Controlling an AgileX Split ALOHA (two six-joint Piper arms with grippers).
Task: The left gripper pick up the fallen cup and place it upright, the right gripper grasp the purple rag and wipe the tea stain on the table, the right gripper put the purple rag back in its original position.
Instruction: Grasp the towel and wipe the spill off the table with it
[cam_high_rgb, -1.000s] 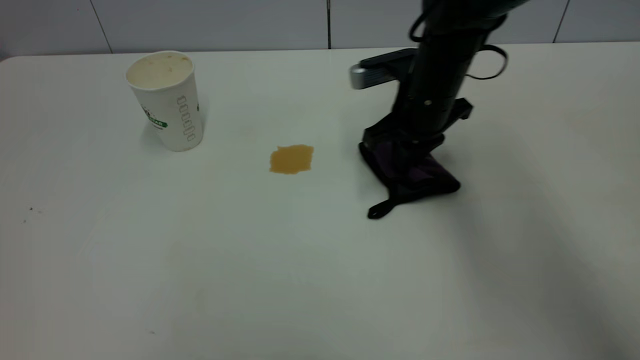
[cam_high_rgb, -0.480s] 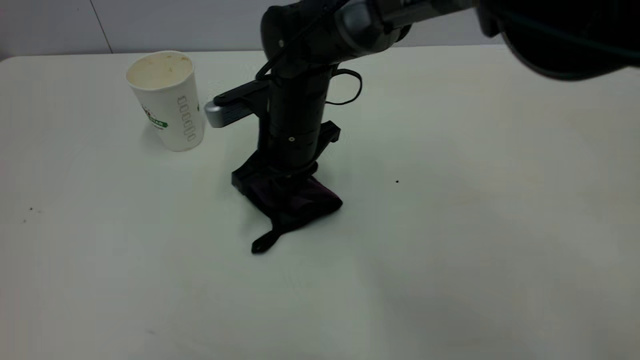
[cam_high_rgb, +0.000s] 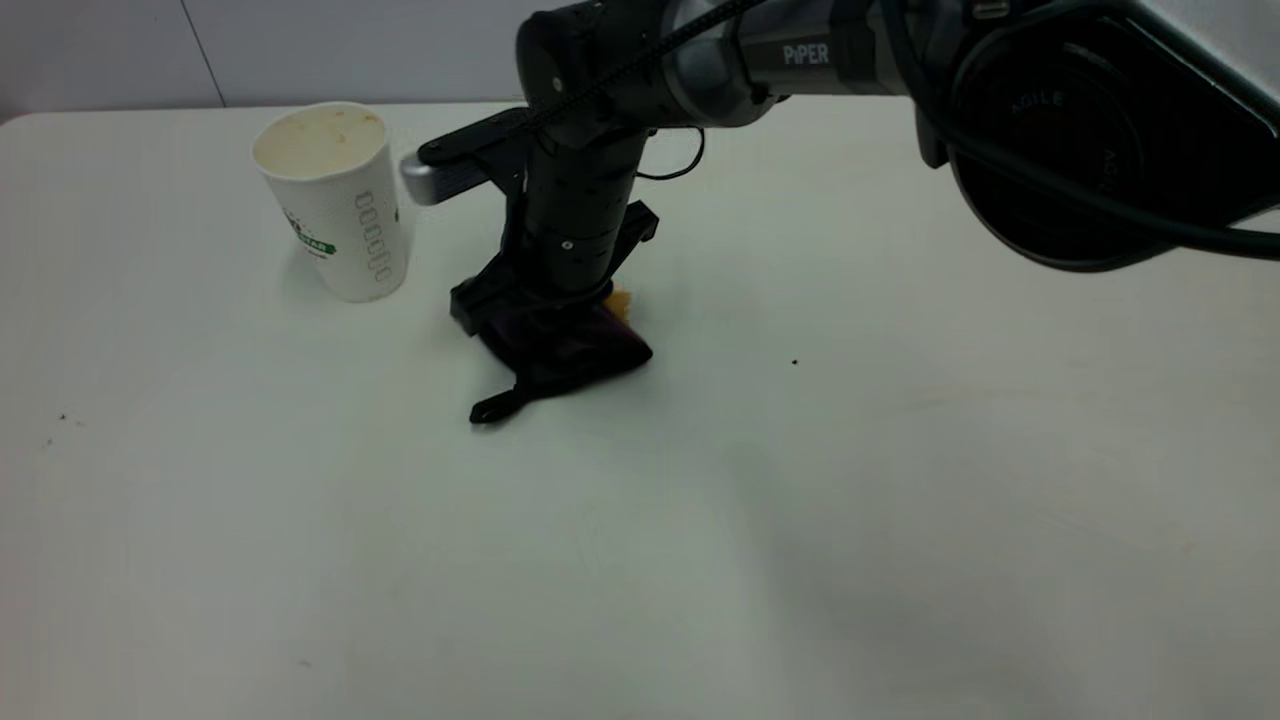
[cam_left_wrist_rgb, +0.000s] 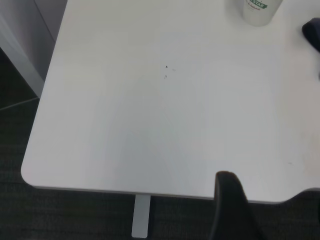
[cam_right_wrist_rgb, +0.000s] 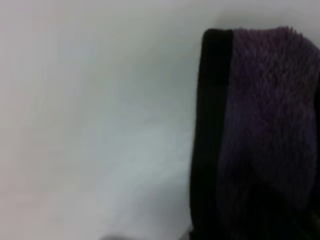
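A grey panelled wall (cam_high_rgb: 400, 50) rises behind; dark floor (cam_left_wrist_rgb: 20, 125) and a pale support leg (cam_left_wrist_rgb: 141, 216) lie below.

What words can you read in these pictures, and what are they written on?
"PiPER": white letters on the grey link of the right arm.
"AGILE": faint raised letters on the big black round joint of that arm; the rest of the lettering there is too dim to read.
"STAR": white letters on a green band on the cup, partly turned away; its other marks are too small to read.
Nothing else carries writing.
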